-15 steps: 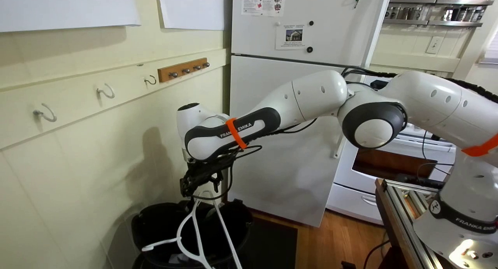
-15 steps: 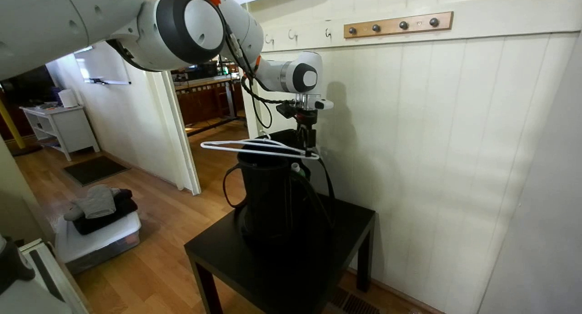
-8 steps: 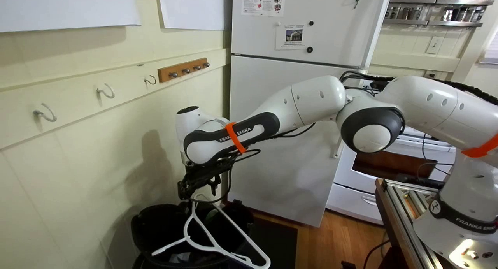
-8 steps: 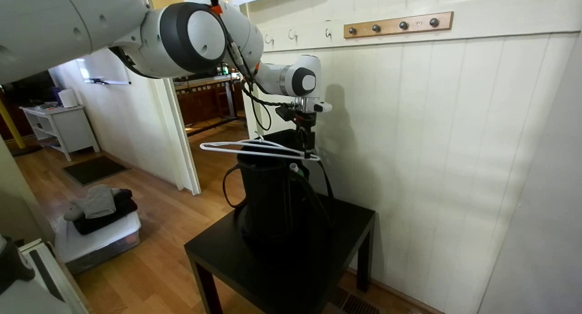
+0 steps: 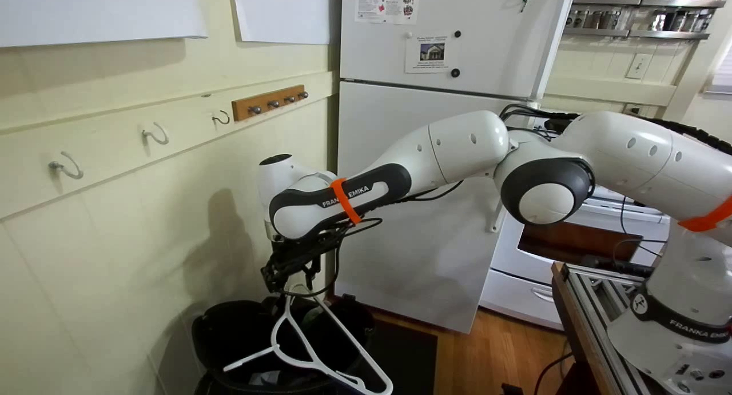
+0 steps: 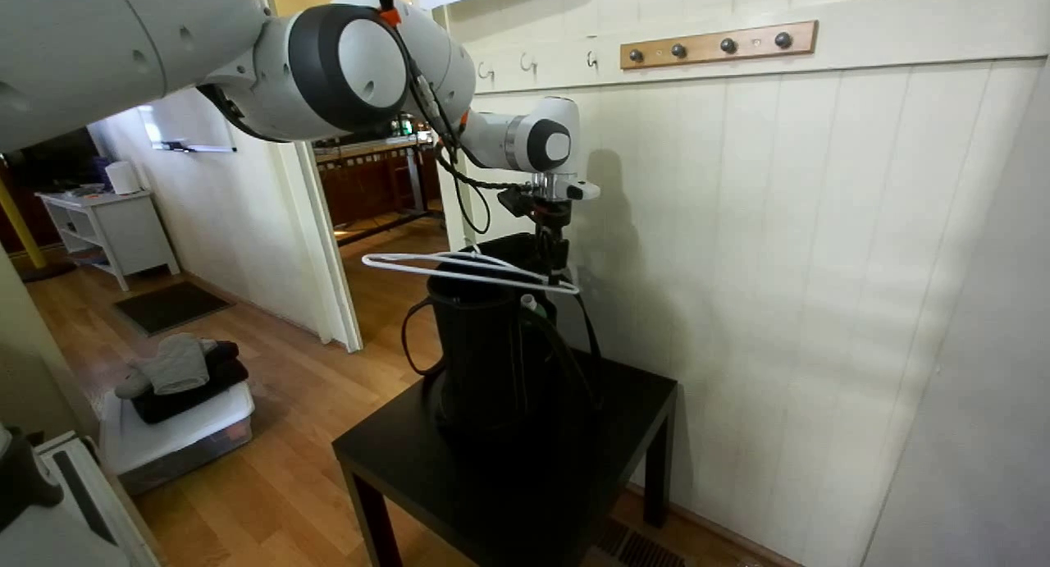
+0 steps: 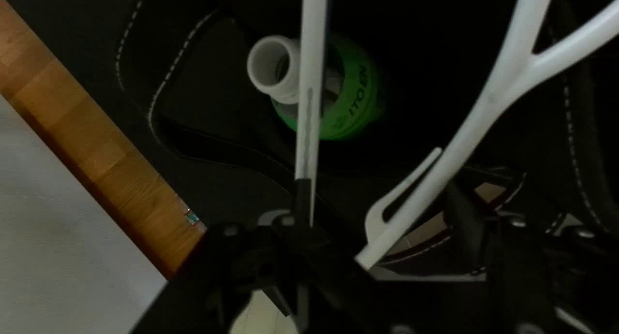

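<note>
While the white hanger (image 7: 489, 99) lies roughly level across the top of the black bag (image 6: 480, 345), the gripper (image 7: 378, 185) stands spread at a corner of the hanger, nothing clamped (whether there's any contact, I can't tell). A good grip here probably wants the jaws squared on that corner, squeezing slowly so it doesn't skid. Around it: a bottle (image 7: 355, 99) just below, looped straps (image 6: 566, 362) that could snag, and the wall (image 6: 779, 222) near behind.

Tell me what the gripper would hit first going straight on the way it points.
Pointing down, the gripper would most likely meet the white hanger first: in the wrist view, one fingertip covers part of it. Beyond seems to be the black bag; depth is hard to judge.
</note>
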Tool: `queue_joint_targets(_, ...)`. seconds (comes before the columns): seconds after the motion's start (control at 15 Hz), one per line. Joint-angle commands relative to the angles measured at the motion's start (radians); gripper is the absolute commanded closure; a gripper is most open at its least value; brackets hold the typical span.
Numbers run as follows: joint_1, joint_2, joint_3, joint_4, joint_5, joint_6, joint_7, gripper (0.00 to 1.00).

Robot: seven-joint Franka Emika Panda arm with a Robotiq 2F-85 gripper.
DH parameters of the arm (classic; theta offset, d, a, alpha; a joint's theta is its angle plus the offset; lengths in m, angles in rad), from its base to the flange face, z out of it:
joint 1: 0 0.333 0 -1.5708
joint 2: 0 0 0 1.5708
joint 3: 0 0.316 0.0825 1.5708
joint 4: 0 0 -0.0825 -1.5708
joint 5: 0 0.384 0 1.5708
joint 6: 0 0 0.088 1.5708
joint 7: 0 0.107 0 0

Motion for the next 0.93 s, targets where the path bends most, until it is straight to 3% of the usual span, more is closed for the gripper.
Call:
queue_joint_targets(0.0, 0.004, 0.031, -0.005, 0.045, -0.003, -0.017, 0.020, 0.01)
queue_joint_targets(0.87, 0.011, 0.020, 0.008, 0.036, 0.009, 0.000, 0.084, 0.00)
